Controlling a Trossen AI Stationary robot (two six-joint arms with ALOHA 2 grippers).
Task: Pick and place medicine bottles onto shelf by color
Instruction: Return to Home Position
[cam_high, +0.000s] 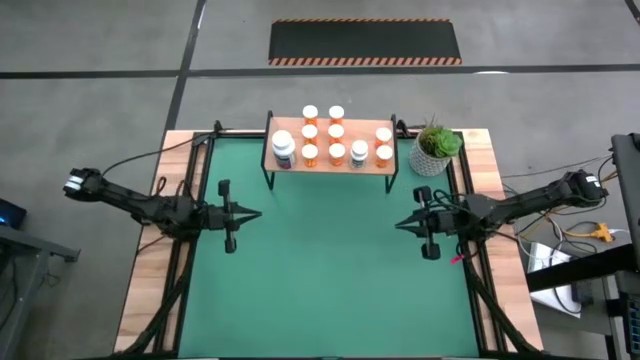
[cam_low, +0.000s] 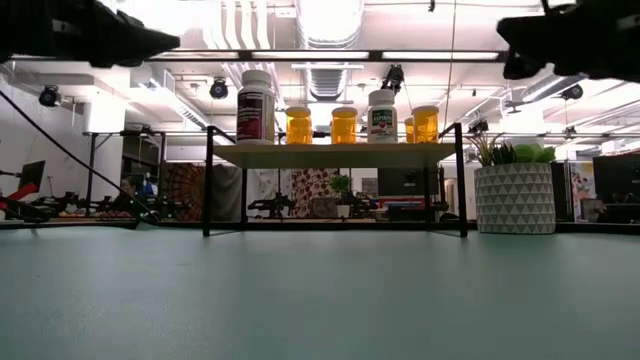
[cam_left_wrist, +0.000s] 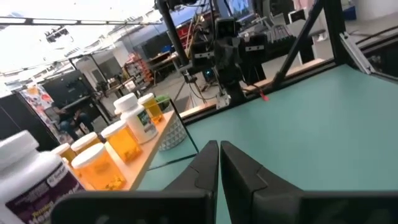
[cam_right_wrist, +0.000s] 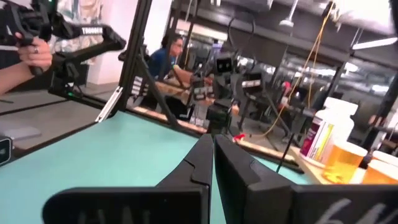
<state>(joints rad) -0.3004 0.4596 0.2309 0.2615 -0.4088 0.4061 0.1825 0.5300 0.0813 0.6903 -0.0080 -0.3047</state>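
we are seeing the left tool hanging over the left side of the green mat, well apart from the shelf. in the left wrist view its fingers are pressing nearly together, gripping nothing. risk here is looking low: we are judging only a swing toward the far side would be clipping the shelf's left leg.

all medicine bottles we can find are standing upright on the shelf at the far middle of the surface; none are lying on the mat. the large white-and-dark bottle is sitting at the shelf's left front corner, so we are flagging it as first to be tipping off if the shelf is getting bumped. the orange bottles are crowding in rows, so one knock could be toppling several. a small dark-labelled white bottle is standing between orange ones in the front row, so we are doubting the colour grouping.

the plant pot is sitting just beside the shelf's right end. the right tool is hovering over the mat's right side, near that pot, fingers closed together and empty; we are judging the pot its likeliest snag, plus the cables trailing off the right edge.
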